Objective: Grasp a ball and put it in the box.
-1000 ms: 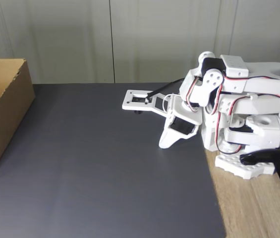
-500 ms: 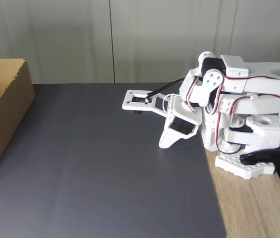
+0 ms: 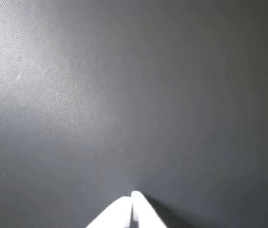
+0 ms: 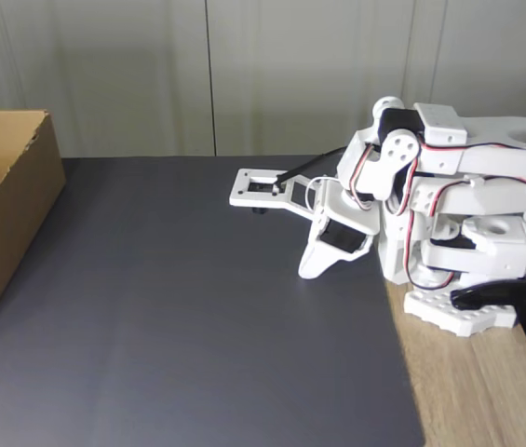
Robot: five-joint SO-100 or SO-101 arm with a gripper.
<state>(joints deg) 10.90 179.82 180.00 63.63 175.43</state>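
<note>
- The white plastic two-finger gripper (image 4: 307,270) points down at the dark grey mat (image 4: 197,307) in the fixed view, its tip just above or touching the surface near the mat's right side.
- In the wrist view the gripper (image 3: 133,195) enters from the bottom edge as two pale, blurred fingers (image 3: 115,216) whose tips meet in a point; they are pressed together with nothing between them.
- The white robot arm (image 4: 449,205) is folded low over its own base, with red, black and white cables looped around the joints.
- A flat white bracket with a small black part (image 4: 264,189) sticks out to the left from the arm, above the mat.
- The base sits on a light wooden tabletop (image 4: 477,391) at the right of the fixed view, clamped by a black clamp (image 4: 500,300) near the table's edge.
- The large brown corrugated cardboard box (image 4: 6,205) stands at the left edge of the fixed view, on the mat and well apart from the gripper; its top is open, and only a brown inner wall and part of the inside can be seen.
- I cannot tell where the ball is: the open stretch of mat carries nothing, and most of the box's interior is hidden from this angle.
- The wrist view shows bare, finely textured mat (image 3: 124,95) ahead of the fingertips, brighter at the upper left.
- A plain pale grey wall (image 4: 244,74) with vertical seams closes the background.
</note>
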